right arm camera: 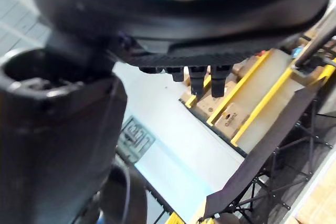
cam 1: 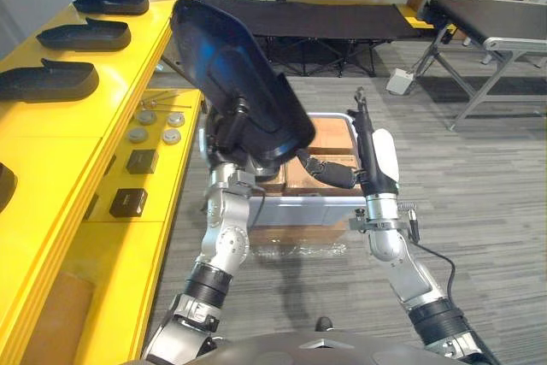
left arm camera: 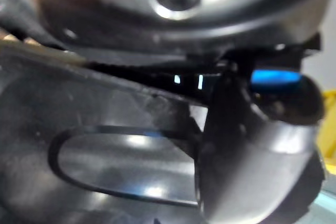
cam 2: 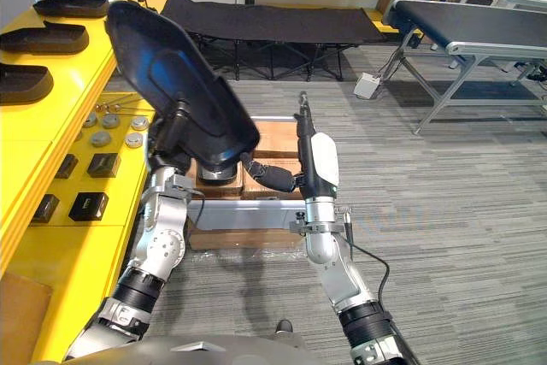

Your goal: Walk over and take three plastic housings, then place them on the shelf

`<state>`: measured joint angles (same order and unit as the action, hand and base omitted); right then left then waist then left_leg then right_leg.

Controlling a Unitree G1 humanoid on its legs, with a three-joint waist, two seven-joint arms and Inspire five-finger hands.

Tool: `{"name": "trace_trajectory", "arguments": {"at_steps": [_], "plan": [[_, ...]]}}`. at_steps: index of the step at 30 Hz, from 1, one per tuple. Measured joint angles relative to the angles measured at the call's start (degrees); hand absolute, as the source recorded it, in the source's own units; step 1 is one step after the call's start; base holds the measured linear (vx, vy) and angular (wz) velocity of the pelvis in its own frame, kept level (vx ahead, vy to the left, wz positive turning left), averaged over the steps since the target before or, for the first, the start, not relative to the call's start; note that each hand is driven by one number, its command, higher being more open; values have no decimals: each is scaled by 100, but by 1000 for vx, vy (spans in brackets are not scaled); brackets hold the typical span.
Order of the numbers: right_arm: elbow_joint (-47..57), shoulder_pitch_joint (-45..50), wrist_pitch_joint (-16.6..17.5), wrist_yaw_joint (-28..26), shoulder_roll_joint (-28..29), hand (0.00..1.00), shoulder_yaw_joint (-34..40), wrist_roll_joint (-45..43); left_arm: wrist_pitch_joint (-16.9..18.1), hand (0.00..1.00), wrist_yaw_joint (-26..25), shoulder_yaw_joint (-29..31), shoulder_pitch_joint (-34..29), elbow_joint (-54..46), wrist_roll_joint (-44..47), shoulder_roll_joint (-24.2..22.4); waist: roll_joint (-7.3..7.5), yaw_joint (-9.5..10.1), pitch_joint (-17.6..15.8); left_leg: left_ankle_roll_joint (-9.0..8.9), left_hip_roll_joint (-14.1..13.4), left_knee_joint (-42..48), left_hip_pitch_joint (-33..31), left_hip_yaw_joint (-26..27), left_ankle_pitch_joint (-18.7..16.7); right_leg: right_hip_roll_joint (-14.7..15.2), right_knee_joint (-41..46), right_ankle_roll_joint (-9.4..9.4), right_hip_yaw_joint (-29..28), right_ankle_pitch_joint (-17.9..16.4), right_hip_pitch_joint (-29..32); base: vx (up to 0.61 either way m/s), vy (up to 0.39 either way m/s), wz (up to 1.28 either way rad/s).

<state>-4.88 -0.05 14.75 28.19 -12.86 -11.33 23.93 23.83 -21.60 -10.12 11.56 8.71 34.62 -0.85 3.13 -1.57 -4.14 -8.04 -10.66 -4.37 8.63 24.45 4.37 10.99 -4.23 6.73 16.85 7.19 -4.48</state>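
A glossy black housing point(cam 1: 235, 74) is tilting in the air, gripped by the left hand point(cam 2: 175, 130). Three more housings point(cam 1: 84, 34) are lying flat in a row on the yellow shelf point(cam 1: 128, 74).

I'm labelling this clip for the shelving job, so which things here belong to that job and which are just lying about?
Job: held housing, left robot hand, shelved housings, yellow shelf.
Lying about: discs, black boxes, cartons, cot, conveyor.
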Motion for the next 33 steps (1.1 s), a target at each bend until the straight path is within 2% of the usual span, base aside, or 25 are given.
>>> {"name": "trace_trajectory", "arguments": {"at_steps": [3, 4, 7, 8, 11, 14, 18, 22, 26, 28, 31, 33], "plan": [[64, 291, -29, 1, 187, 100, 131, -563, 35, 0, -745, 330, -205, -167, -1214, -36, -33, 2, 24, 0, 1, -2, 1, -2, 0, 0, 0, -1, 0, -3, 0, 0, 0, 0], [87, 339, -29, 1, 230, 100, 137, -657, 46, 0, -845, 397, -263, -228, -1388, -38, -34, -2, 25, 0, 1, -2, 2, -2, 0, 0, 0, -2, 0, -4, 0, 0, 0, 0], [362, 728, 285, -237, 492, 100, 206, -1890, 72, 0, -1615, 683, -560, -532, -2907, -34, -43, -20, 31, -6, 1, -6, 5, 1, -8, 0, 1, -14, -6, -12, 10, 0, 0, 0], [388, 853, 426, -402, 604, 100, 286, -2325, 75, 0, -1777, 769, -645, -654, -3277, -27, -50, -19, 37, -13, 1, -9, 5, 2, -18, 0, 1, -17, -8, -15, 15, 0, 0, 0], [379, 1092, 486, -751, 711, 100, 506, -2964, 99, 0, -1850, 961, -846, -934, -3677, 24, -80, -13, 63, 7, 4, -30, -2, 6, -31, 0, 1, -17, -10, -19, 33, 0, 0, 0], [332, 1345, 486, -973, 723, 100, 762, -3266, 125, 0, -1665, 1145, -1175, -1241, -3692, 106, -158, -19, 110, 0, 5, -37, -8, 11, -35, 0, -2, -18, -8, -31, 44, 12, 3, 0], [101, 1691, 484, -1178, 802, 100, 1258, -3711, 148, 0, -906, 1238, -1847, -1746, -3045, 132, -271, -15, 180, -37, 4, -36, -11, 15, -43, 0, -11, -6, 1, -48, 42, 21, 4, 0], [-47, 1801, 483, -1700, 804, 100, 1413, -4308, 131, 0, -59, 1300, -2280, -1867, -2328, 176, -295, -18, 193, -19, -1, -37, -17, 15, -58, 0, -14, -7, 27, -64, 41, 0, 0, 0], [-53, 1790, 483, -2145, 797, 100, 1323, -4504, -3, 0, 371, 1361, -2628, -2123, -2080, 417, -300, 4, 193, -10, -8, -19, -93, -126, -61, 6, -15, -27, 159, -129, 13, 3, 0, 15], [-54, 1718, 483, -2271, 684, 100, 1115, -4509, -142, 0, 498, 1540, -2810, -2442, -2069, 441, -319, 103, 195, 5, -8, 22, -245, -343, -49, 21, -15, -12, 371, -147, -6, 14, 0, 41], [-133, 1574, 476, -2282, 555, 100, 719, -4491, -160, 0, 512, 1716, -2997, -2636, -2010, 398, -343, 321, 198, 20, -6, 33, -361, -624, -27, 22, -15, 21, 623, -168, -96, 28, -4, 52], [-292, 1247, 434, -2298, 525, 100, 265, -4465, -160, 0, 480, 1977, -3288, -2737, -1943, 322, -368, 538, 191, 15, -1, 119, -489, -917, -29, 22, -16, 28, 879, -214, -192, 29, -9, 58]]}}
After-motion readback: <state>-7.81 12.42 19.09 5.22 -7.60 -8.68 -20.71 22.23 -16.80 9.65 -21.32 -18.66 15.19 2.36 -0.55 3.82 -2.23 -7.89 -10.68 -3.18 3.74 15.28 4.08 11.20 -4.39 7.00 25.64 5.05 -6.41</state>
